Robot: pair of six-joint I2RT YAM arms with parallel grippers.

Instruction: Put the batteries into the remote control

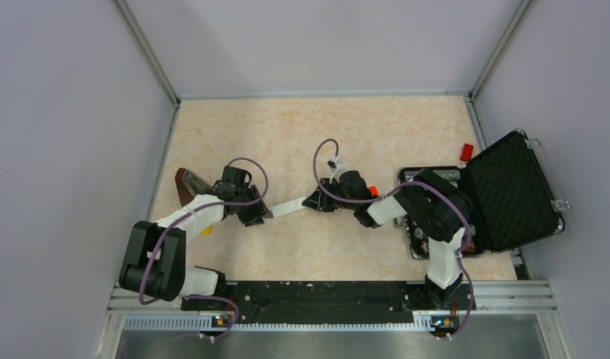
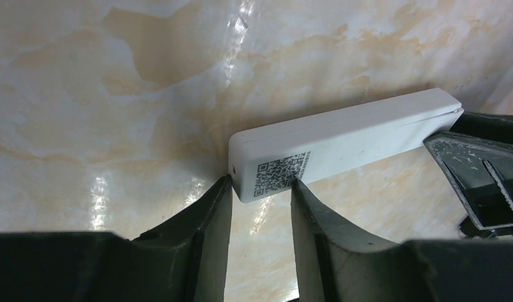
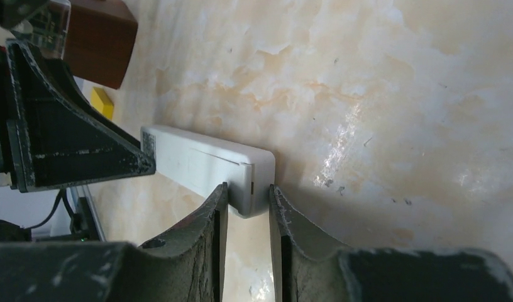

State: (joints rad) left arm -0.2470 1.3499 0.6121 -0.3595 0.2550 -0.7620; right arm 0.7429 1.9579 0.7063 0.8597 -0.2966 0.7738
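The white remote control (image 1: 289, 207) lies between my two grippers at mid-table, plain back and QR label showing. My left gripper (image 1: 263, 215) is shut on its left end; in the left wrist view the fingertips (image 2: 224, 189) pinch the remote (image 2: 342, 141) at the QR label, the gripper (image 2: 261, 185) closed around it. My right gripper (image 1: 313, 202) is shut on the other end; in the right wrist view the gripper (image 3: 246, 189) clamps the remote (image 3: 204, 165) beside a cover seam. No batteries show in any view.
An open black case (image 1: 511, 187) stands at the right, with a red block (image 1: 466, 152) behind it. A brown box (image 1: 188, 183) sits left of the left arm, next to a yellow bar (image 3: 103, 102). The walls enclose the marbled table (image 1: 324, 134).
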